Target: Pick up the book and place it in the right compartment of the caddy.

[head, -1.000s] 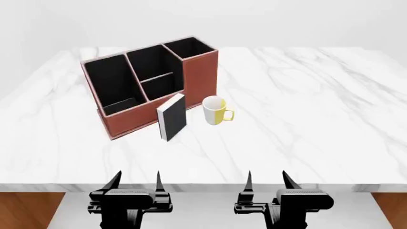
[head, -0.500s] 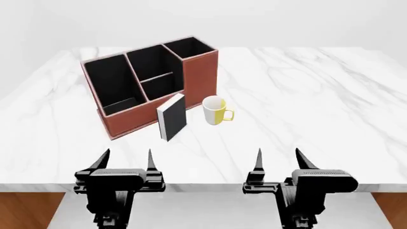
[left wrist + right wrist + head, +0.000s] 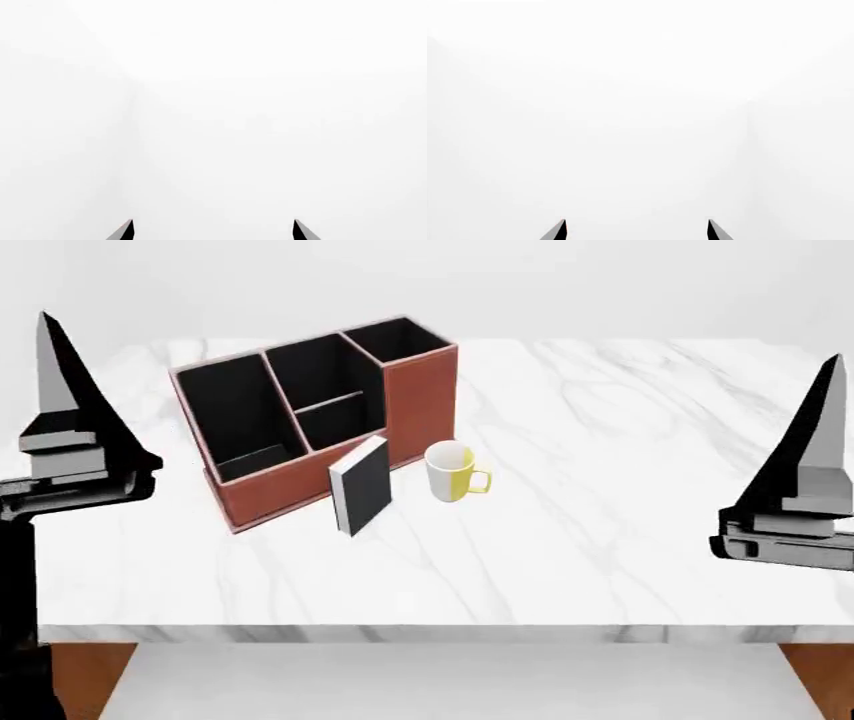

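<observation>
The black book (image 3: 360,485) stands upright on the marble table, leaning by the front of the reddish-brown caddy (image 3: 422,405). The caddy's right compartment (image 3: 399,340), tall and black-lined, is empty. My left gripper (image 3: 213,231) is open and empty; one of its fingers (image 3: 56,370) shows raised at the far left of the head view, well away from the book. My right gripper (image 3: 636,231) is open and empty; one of its fingers (image 3: 815,435) shows raised at the far right. Both wrist views show only blank white background.
A white mug with a yellow handle (image 3: 451,472) stands just right of the book, near the caddy's right end. The white marble table (image 3: 641,490) stretches wide to the right; its front edge runs across the lower head view.
Both grippers have risen from below the table's front edge and spread out to the far left and right of the head view. The book, mug and caddy have not moved.
</observation>
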You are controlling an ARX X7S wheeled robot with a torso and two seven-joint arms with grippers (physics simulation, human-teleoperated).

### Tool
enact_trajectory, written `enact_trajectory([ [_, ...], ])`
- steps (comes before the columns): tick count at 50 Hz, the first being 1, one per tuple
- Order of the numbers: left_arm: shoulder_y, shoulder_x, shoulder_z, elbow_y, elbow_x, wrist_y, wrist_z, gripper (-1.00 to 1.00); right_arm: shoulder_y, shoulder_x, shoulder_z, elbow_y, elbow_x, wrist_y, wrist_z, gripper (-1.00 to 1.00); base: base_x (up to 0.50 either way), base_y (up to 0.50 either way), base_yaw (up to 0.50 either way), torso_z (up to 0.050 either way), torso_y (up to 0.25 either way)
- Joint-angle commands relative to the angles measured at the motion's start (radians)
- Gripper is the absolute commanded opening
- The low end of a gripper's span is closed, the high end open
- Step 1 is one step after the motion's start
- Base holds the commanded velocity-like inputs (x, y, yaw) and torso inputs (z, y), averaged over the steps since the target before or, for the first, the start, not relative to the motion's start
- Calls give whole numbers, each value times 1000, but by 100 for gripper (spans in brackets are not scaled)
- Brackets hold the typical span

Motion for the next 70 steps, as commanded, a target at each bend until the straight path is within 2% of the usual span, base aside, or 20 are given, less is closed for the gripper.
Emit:
enact_trajectory([
  [1, -2, -253, 26, 90, -213, 87, -274, 100, -24, 362, -123, -76, 95, -223, 329, 100, 0, 0, 0, 0, 0],
  [11, 3, -293, 49, 89, -233, 133, -316, 100, 25, 345, -187, -72, 79, -231, 310, 100, 0, -49, 0, 0, 0],
  [28, 13, -315, 69, 83, -231, 173, -345, 100, 20, 351, -208, -62, 57, -257, 320, 100, 0, -472, 0, 0, 0],
  [32, 11, -325, 75, 84, -237, 179, -355, 100, 42, 352, -223, -75, 42, -218, 320, 100, 0, 0, 0, 0, 0],
  [40, 14, -338, 84, 80, -235, 195, -364, 100, 46, 349, -243, -69, 23, -250, 311, 100, 2, 0, 0, 0, 0],
  [53, 4, -358, 110, 78, -235, 210, -377, 100, 61, 373, -291, -74, -5, -261, 323, 100, 470, 0, 0, 0, 0],
  [70, 2, -372, 129, 68, -231, 232, -386, 100, 164, 369, -393, -75, -1, -239, 321, 100, 500, 86, 0, 0, 1],
])
